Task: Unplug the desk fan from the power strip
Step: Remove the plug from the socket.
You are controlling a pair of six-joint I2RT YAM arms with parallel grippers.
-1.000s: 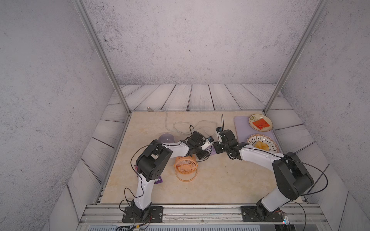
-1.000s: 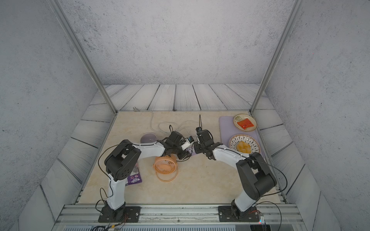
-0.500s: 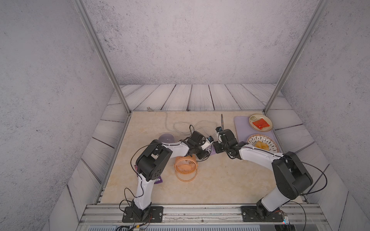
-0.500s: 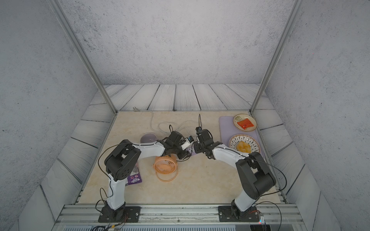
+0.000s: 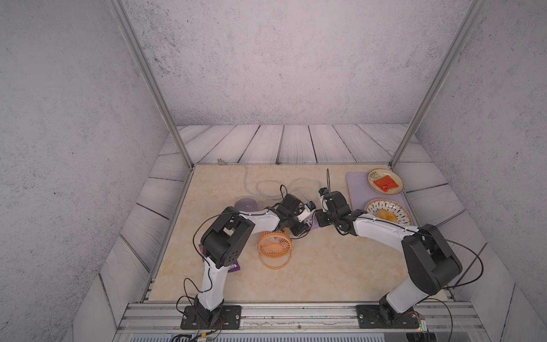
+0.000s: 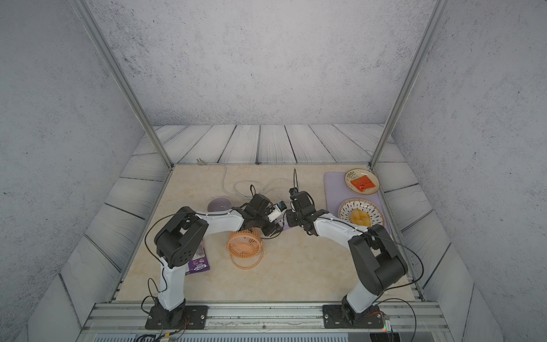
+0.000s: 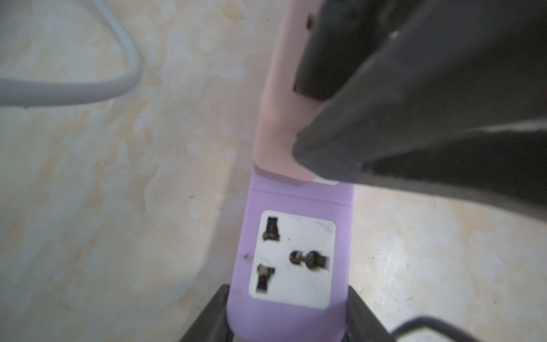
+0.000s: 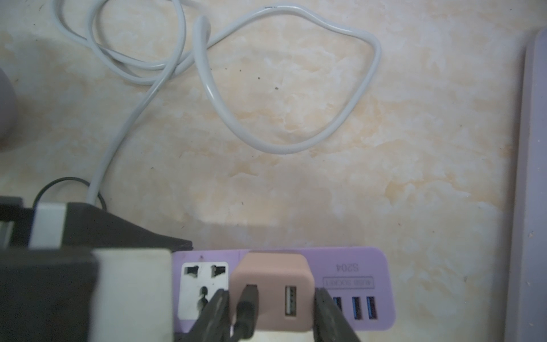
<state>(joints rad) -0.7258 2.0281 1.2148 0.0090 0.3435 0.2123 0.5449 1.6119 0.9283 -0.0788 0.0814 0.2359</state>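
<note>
The right gripper [image 8: 272, 318] is closed narrow on the plug block [image 8: 270, 281], with one finger [image 8: 214, 314] pressed to each side of the pale pink cube. The desk fan's black cord [image 8: 247, 311] leaves one of the block's two ports. The block stands on the power strip [image 8: 355, 260], between an uncovered white socket face [image 8: 191, 293] and a row of blue ports [image 8: 356, 306]. Whether its pins are fully seated cannot be told.

The left gripper [image 7: 287, 322] clamps the strip's end, fingers [image 7: 211, 316] tight against its two long sides beside the free socket. The strip's whitish cable [image 7: 74, 93] lies on the tabletop nearby.

In both top views the two grippers meet nose to nose a little right of the frame's centre, hiding most of the strip. The desk fan [image 5: 273, 244] stands on its hoop just below them, at lower centre, grille toward the camera. The cable loops away toward the upper left of the tabletop. A lilac bowl [image 5: 246, 204] sits left of the grippers. A lilac tray [image 5: 356, 189] carrying two plates [image 5: 372, 177] lies at the right. A purple packet [image 6: 199, 262] lies under the left arm's elbow.
</note>
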